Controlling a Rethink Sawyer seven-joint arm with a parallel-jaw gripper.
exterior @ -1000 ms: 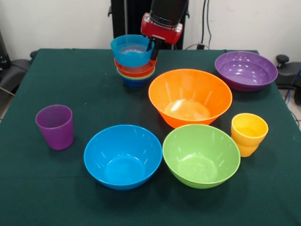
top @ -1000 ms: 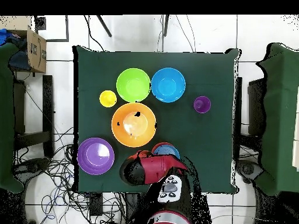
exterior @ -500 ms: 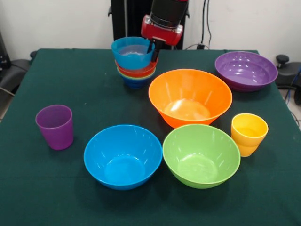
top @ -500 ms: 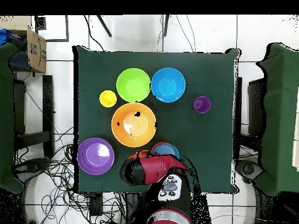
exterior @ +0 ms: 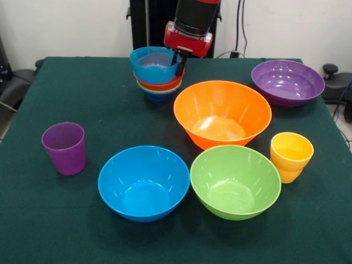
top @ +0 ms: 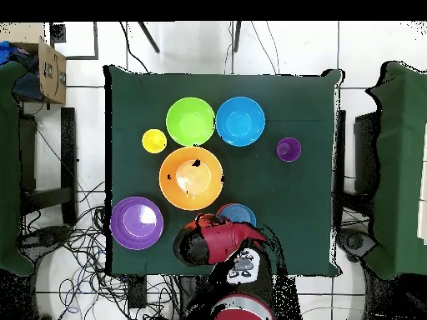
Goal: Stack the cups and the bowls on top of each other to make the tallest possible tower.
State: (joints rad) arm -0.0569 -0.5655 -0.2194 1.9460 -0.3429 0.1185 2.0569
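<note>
A small light blue bowl (exterior: 155,65) sits tilted on top of the tower (exterior: 159,91), a stack of red-orange, green and dark blue small bowls at the table's far side. My gripper (exterior: 178,59) is shut on the light blue bowl's right rim. From above, the red arm head (top: 218,242) covers most of that stack, and only the light blue bowl (top: 239,214) and an edge of the red-orange one peek out. The purple cup (exterior: 65,147) stands at the left. At the right stands the yellow cup (exterior: 290,155). Both cups are upright.
Large bowls stand on the green cloth: an orange bowl (exterior: 222,113) in the middle, a blue bowl (exterior: 143,181) and a green bowl (exterior: 235,181) in front, and a wide purple bowl (exterior: 287,82) at the far right. The orange bowl is close to the stack's right side.
My gripper has come down a little with the light blue bowl, which now rests lower on the stack of small bowls. Nothing else moved.
</note>
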